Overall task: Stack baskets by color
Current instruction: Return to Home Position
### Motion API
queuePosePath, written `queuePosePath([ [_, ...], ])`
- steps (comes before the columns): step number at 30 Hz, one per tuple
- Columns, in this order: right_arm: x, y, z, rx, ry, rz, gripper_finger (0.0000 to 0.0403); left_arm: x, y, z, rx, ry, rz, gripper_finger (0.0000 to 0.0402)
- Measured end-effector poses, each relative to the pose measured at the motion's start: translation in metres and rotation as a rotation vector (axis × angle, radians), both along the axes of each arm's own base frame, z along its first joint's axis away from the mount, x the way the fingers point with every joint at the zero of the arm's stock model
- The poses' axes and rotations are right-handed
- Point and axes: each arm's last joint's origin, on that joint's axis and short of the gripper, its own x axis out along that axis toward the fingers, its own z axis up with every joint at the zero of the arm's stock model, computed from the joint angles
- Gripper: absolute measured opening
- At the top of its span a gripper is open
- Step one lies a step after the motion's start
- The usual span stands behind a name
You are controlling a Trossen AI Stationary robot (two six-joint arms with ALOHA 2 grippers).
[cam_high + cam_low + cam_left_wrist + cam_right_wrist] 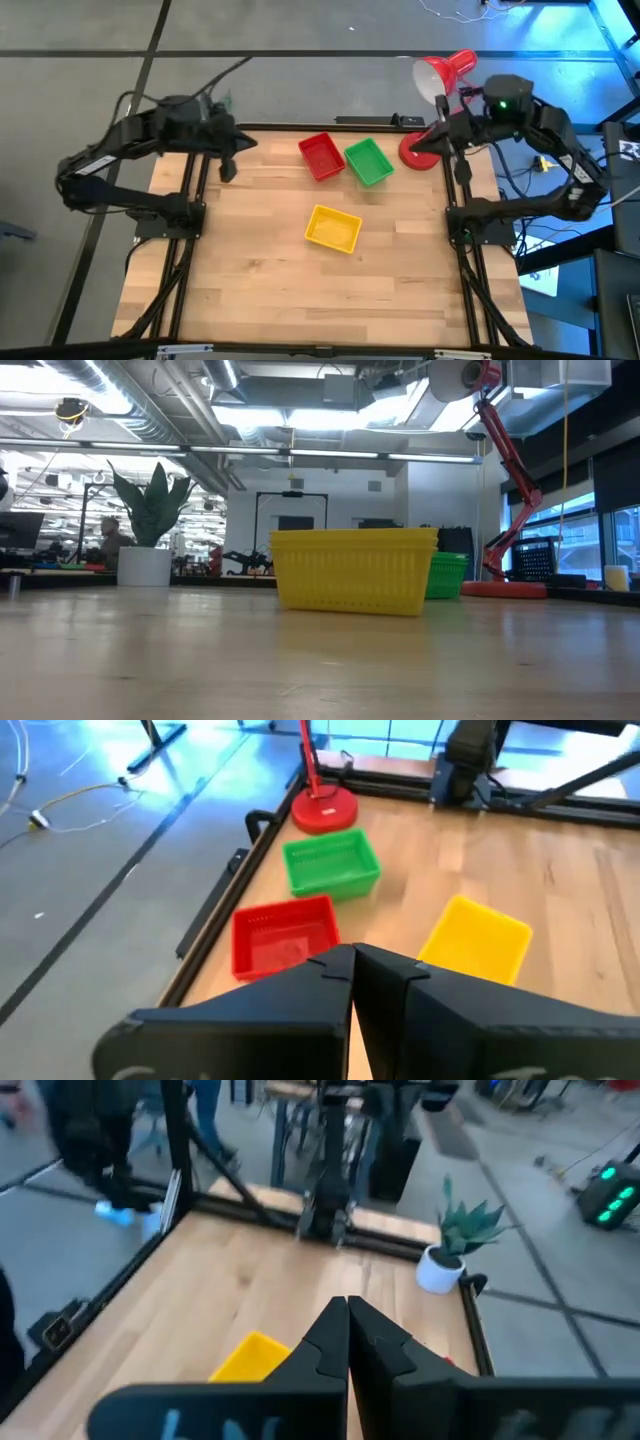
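Baskets [369, 161] form a red stack [283, 935], green stack [330, 865] and yellow stack [475, 935] ahead of the left gripper [352, 955] and right gripper [347, 1305], both pinched together empty; homing should stay high, clear of them.

No legible text, label, brand, number or sign anywhere in any of the four views

— What kind of place is this?
— A robotics lab, workshop-like: exposed ducts [150, 400] overhead, strip lights [300, 420], bare concrete floor [300, 30] with loose cables [85, 790] at twelve o'clock from the table [250, 290] (wooden, on black framing), more benches [50, 567] and rigs [292, 525] behind.
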Motion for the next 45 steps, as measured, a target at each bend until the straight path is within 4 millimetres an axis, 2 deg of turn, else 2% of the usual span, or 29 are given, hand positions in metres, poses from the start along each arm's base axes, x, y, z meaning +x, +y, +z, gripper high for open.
queuePosePath([
  [6, -0.019, 0.009, -0.032, 0.064, -0.083, -0.030, 0.0000, -0.031, -0.015, 0.003, 0.021, -0.048, -0.016, 0.0000],
  [11, -0.030, 0.014, -0.060, 0.100, -0.128, -0.045, 0.0000, -0.050, -0.021, -0.010, 0.037, -0.063, 0.023, 0.0000],
  [27, -0.068, 0.031, -0.132, 0.148, -0.298, -0.054, 0.0000, -0.133, -0.040, -0.072, 0.038, -0.320, 0.022, 0.0000],
  [35, -0.081, 0.036, -0.164, 0.145, -0.348, -0.050, 0.0000, -0.170, -0.049, -0.113, 0.029, -0.457, 0.022, 0.0000],
  [45, -0.096, 0.043, -0.201, 0.118, -0.488, -0.033, 0.0000, -0.167, -0.050, -0.126, 0.038, -0.399, -0.062, 0.0000],
])
